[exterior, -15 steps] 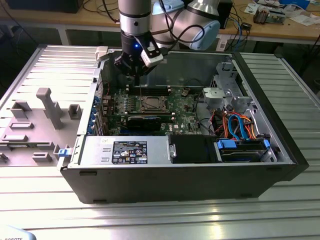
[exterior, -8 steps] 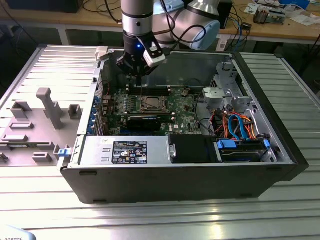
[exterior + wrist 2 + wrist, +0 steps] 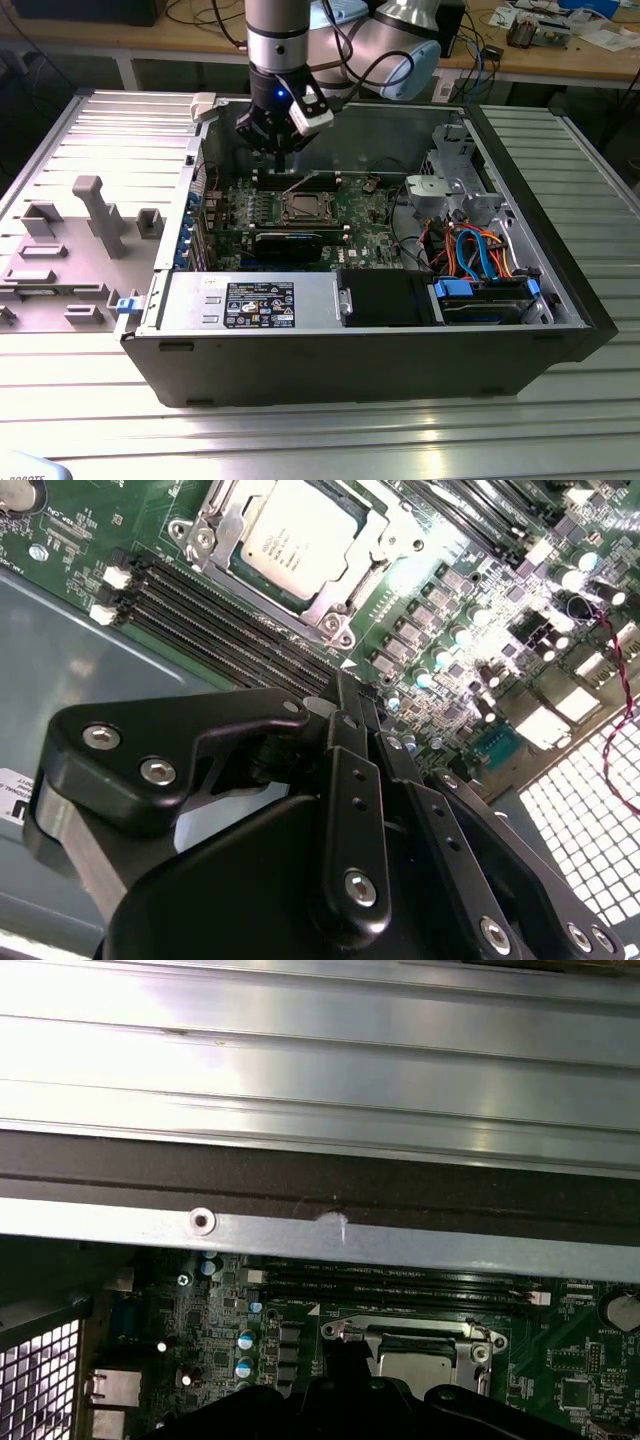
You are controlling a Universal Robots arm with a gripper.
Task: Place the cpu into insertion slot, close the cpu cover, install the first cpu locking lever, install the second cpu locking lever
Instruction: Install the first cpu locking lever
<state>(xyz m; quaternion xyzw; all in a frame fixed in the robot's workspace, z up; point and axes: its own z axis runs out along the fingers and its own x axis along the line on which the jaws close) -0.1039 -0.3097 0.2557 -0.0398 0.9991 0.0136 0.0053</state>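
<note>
In the exterior view, going from its left: a grey plastic side panel (image 3: pixel 80 240) with raised blocks lies flat on the ribbed metal table (image 3: pixel 320 430), just beside the open PC case (image 3: pixel 360 350). Inside the case, near its front wall, sits the silver power supply (image 3: pixel 250 300) w/ a label, then a black box, then a drive bay with blue and orange cables (image 3: pixel 480 255) at the exterior view's right. A grey metal drive cage (image 3: pixel 450 185) stands behind the cables.

The green motherboard (image 3: pixel 300 215) fills the middle. The cpu (image 3: pixel 295 535) lies in the insertion slot (image 3: pixel 303 208), its silvery top visible. The cpu cover (image 3: pixel 345 595) appears down around the chip as a metal frame, w/ screws at the corners. Black memory slots (image 3: pixel 210 620) run just beside the socket, and a row of capacitors on the other side.

The gripper (image 3: pixel 278 150) hangs above the board, near the rear case wall, a bit behind the socket and apart from it. Its fingers (image 3: pixel 350 740) are pressed together, nothing between them. Open room is above the socket; the case rim (image 3: pixel 320 1235) is close to the memory slots.
</note>
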